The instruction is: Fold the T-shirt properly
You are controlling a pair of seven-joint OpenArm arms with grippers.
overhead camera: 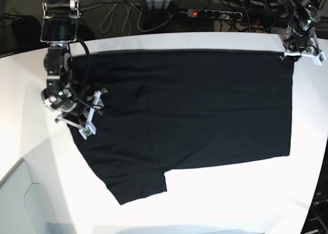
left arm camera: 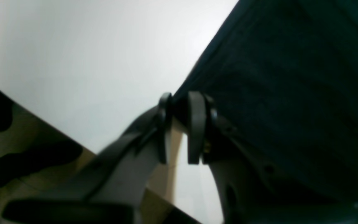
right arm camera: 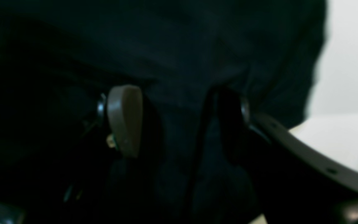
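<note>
Where cloth bunches, right hand (right arm camera: pixel 179 121) agape

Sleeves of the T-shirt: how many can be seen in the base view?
1. It sticks out at the lower left of the T-shirt, toward the near table edge. A second sleeve may be folded under near the far left, hidden.
</note>
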